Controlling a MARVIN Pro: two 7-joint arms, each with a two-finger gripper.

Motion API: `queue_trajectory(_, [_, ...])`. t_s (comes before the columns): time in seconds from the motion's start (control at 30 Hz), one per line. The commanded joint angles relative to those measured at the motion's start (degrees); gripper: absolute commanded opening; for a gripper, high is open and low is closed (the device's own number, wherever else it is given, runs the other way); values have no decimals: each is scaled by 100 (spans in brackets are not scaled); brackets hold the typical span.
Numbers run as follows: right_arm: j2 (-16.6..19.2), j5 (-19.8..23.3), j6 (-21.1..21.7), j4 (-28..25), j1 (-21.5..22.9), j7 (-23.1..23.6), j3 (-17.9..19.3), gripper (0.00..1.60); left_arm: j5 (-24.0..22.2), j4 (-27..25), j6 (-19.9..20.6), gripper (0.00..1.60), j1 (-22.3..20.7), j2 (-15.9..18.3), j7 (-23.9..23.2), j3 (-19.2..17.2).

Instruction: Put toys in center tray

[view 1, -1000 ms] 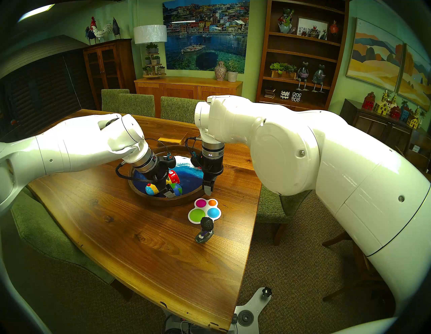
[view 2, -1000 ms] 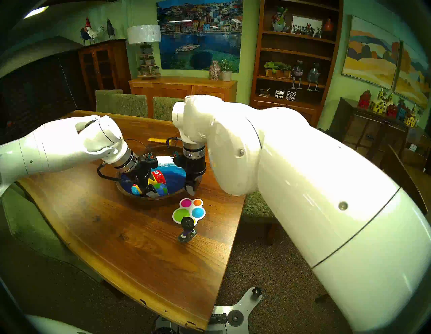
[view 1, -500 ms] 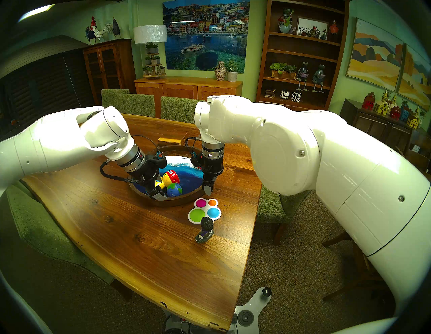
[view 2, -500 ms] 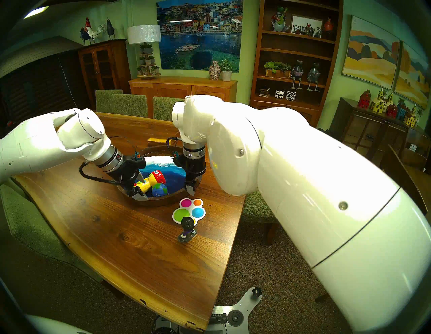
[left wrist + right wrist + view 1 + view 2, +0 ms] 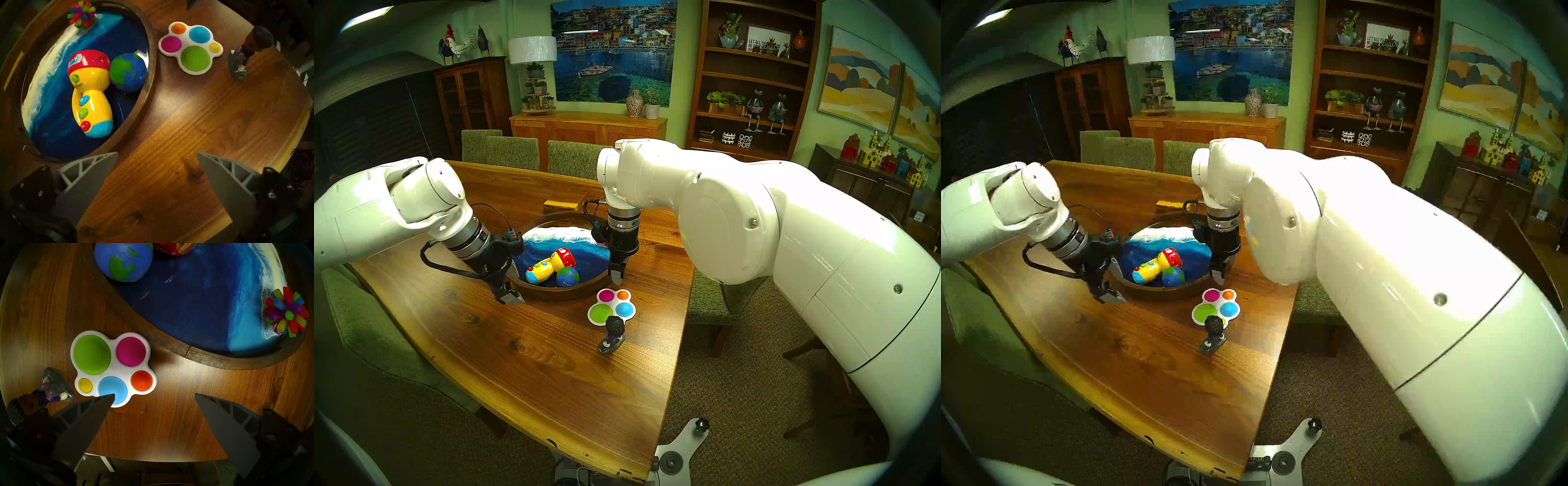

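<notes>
The round wood-rimmed tray (image 5: 561, 293) with a blue wave surface holds the yellow flashlight (image 5: 548, 266), the globe ball (image 5: 567, 276) and, in the wrist views, the spiky rainbow ball (image 5: 81, 14) at its far side. The white popper (image 5: 611, 307) and the dark-haired figurine (image 5: 612, 336) stand on the table just in front of the tray. My left gripper (image 5: 512, 285) hangs open and empty over the tray's near-left rim. My right gripper (image 5: 617, 275) is open and empty above the table between the rim and the popper (image 5: 112, 368).
A small rectangular wooden block (image 5: 563, 203) lies behind the tray. Green chairs (image 5: 514, 152) line the table's far and side edges. The table's right edge (image 5: 683, 305) runs close to the popper and figurine.
My left gripper has drawn back to the left, out of the tray to its near-left rim, uncovering the flashlight, which stays lying in the tray. The right arm has not moved.
</notes>
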Motion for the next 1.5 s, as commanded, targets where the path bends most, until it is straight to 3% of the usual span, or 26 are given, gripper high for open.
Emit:
queue_trajectory(0.0, [11,7,-2,114,224,23,9,160,233,-308,-224,160,-408,600,-270,-130])
queue_trajectory(0.27, [12,2,-2,112,229,29,14,160,425,-462,-403,160,-422,830,-432,-189])
queue_trajectory(0.57, [-6,-1,54,8,320,92,20,160,492,-476,-458,160,-411,861,-505,-216])
queue_trajectory(0.97, [114,129,203,-1133,899,155,165,160,536,-483,-485,160,-388,873,-536,-236])
queue_trajectory(1.33, [245,609,-168,-2366,1440,-399,695,160,537,-476,-498,160,-382,872,-554,-246])
queue_trajectory(1.47, [281,712,-248,-2587,1528,-620,787,160,535,-473,-499,160,-381,871,-556,-248])
